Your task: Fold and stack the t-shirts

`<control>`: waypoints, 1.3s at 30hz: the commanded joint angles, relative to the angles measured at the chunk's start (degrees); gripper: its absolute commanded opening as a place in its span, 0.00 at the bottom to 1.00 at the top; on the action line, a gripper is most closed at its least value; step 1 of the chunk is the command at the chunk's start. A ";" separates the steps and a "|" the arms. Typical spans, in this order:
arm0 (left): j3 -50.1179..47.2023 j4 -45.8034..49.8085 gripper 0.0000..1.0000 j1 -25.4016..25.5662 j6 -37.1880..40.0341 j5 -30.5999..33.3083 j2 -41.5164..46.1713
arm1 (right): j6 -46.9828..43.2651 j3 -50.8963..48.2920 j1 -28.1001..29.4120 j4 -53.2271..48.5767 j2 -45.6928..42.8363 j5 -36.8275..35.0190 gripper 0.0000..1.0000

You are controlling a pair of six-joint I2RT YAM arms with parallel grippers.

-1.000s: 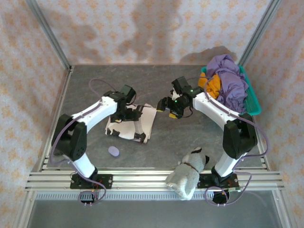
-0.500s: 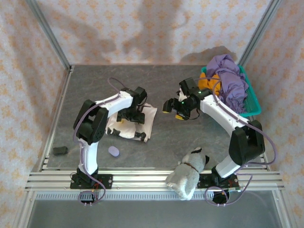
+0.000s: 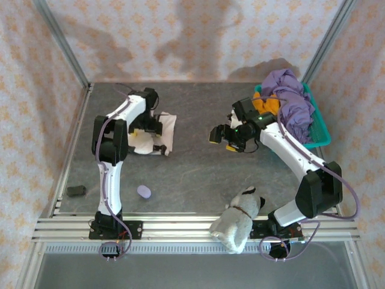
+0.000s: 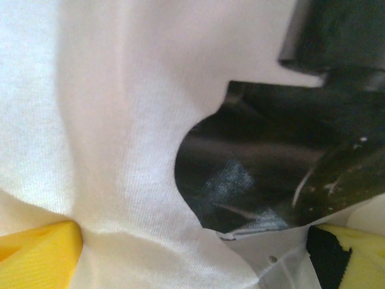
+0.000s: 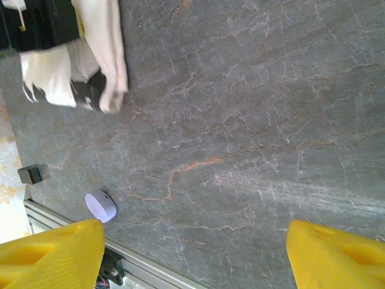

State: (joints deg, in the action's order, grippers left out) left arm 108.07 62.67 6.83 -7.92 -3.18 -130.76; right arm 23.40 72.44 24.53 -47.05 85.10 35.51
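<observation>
Cream-white t-shirt (image 3: pixel 166 131): lies flat on the bench (image 3: pixel 198 174) as 1 compact, roughly square packet, in the far-left part of the grey surface. In the left wrist view its weave is seen close up, gently creased, with 1 large glossy black patch (image 4: pixel 252 174) showing (print or hardware, cannot tell).

Left end effector (image 3: pixel 150 137): sits directly over the cream-white t-shirt, the arm reaching in from the shirt's far-left side. Released: in the left wrist view its 2 yellow pads (image 4: pixel 36 256) stand at opposite edges of the frame with plain cloth spread between them, nothing pinched (image 4: pixel 192 265).

Right end effector (image 3: pixel 221 137): to the right of the cream-white t-shirt, clearly apart from it, above bare bench. Released as well: the 2 yellow fingertips are spread wide in the right wrist view (image 5: pixel 192 259), with only grey stone surface between them. That view also catches the shirt's edge (image 5: pixel 102 54) at upper left.

Other shirts: a purple t-shirt (image 3: pixel 295 105) is heaped in the teal basket (image 3: pixel 322 129), well to the right of the cream-white t-shirt at the far-right corner; an orange t-shirt (image 3: pixel 264 105) is bunched at the basket's left side, touching the purple one. Neither is folded.

Remaining items (all placed from the cream-white t-shirt):
- lavender disc (image 3: pixel 144 191), towards the arm bases, apart from the shirt; also seen at (image 5: pixel 100 205).
- small dark block (image 3: pixel 76 190), towards the bases and left, by the bench edge.
- grey-white plush toy (image 3: pixel 240 220), towards the bases and right, lying across the near rail.
</observation>
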 commanded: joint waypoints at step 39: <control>46.20 -2.12 1.00 -21.82 15.28 1.45 -26.85 | -3.78 27.31 -0.53 -17.47 20.80 4.65 0.94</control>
State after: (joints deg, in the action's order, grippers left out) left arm 152.40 62.06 -14.39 7.14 -1.17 -155.52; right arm 20.45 97.65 24.32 -62.19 105.25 39.90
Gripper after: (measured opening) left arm 0.997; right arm 0.935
